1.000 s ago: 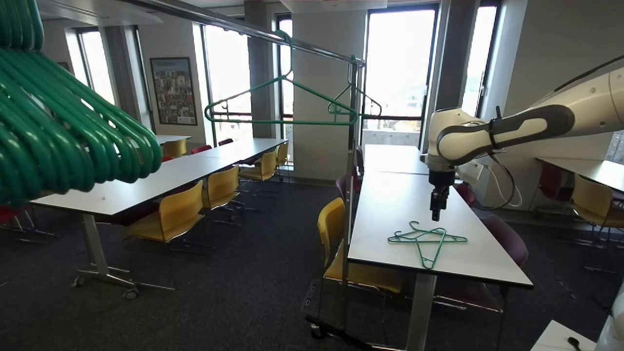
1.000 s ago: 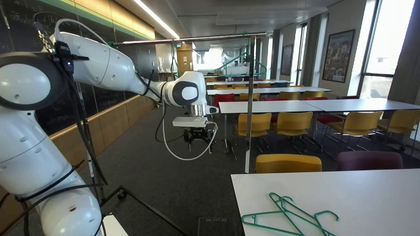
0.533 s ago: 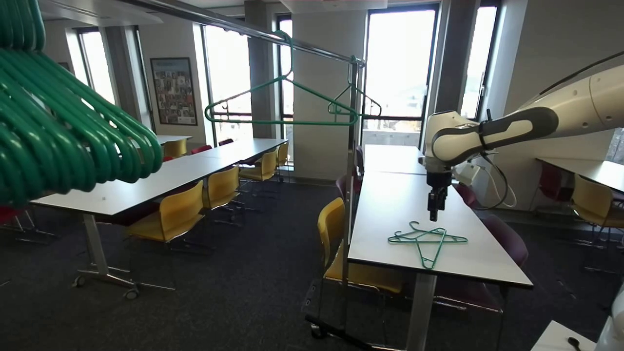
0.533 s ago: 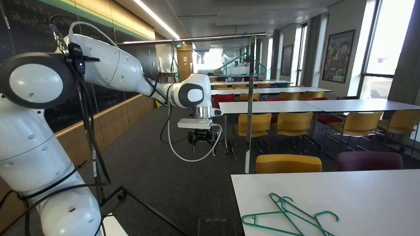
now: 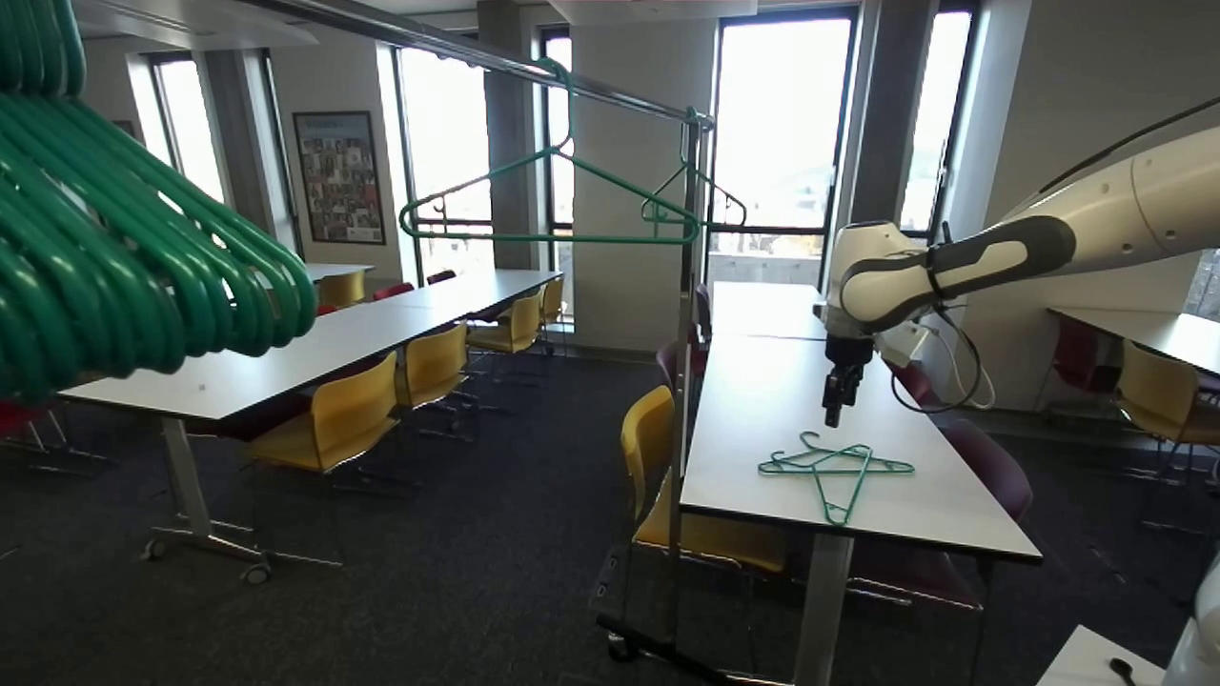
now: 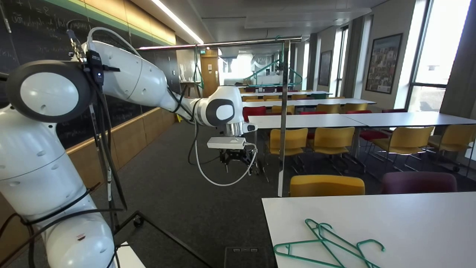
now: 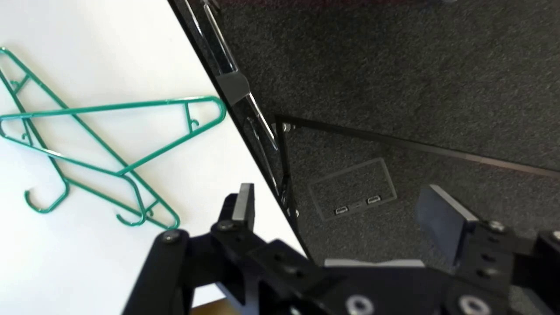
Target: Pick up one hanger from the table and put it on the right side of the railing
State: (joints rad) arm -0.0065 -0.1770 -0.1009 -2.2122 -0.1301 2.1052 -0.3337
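In both exterior views two crossed clothes hangers (image 5: pixel 839 471) lie on the white-topped table (image 5: pixel 762 410); in the wrist view the empty gripper (image 7: pixel 343 205), jaws wide apart, should probably centre over one alone, clear of their crossing, before descending.

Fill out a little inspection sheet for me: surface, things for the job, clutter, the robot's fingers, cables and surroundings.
Surface: flat white table
Job's things: two green hangers lie crossed on the table, one reaching its edge; more hang from the railing
Clutter: small dark object on a white surface, unclear what
Fingers: spread apart, holding nothing
Cables: white cable hangs in a loop near the fingers
Surroundings: yellow chair and purple chair by the table, blackboard, windows
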